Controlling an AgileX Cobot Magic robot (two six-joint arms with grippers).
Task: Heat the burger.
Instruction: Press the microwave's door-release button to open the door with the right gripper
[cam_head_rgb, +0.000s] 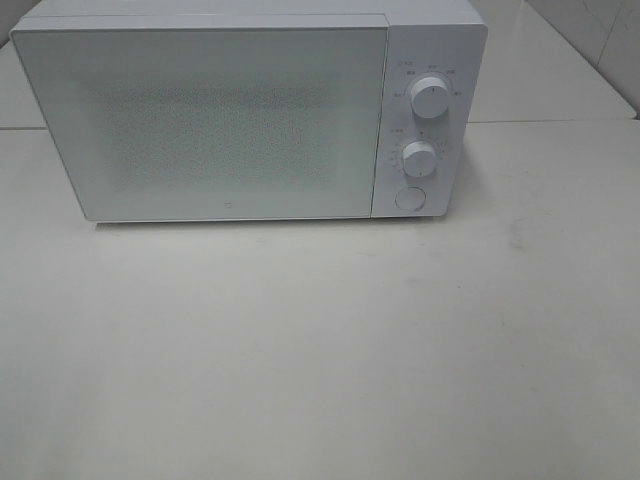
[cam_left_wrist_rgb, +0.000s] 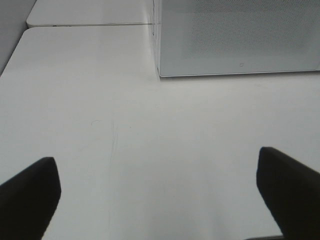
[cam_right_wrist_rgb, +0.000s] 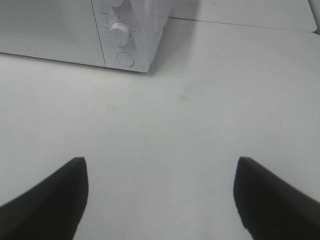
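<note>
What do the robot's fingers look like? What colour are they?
Only the tips show. The left gripper has two plain black fingers, dull rather than shiny, each a broad wedge narrowing to a blunt tip. The right gripper has the same black wedge-shaped fingers. No cables, stickers or markings are visible, and the arms themselves are out of view.
</note>
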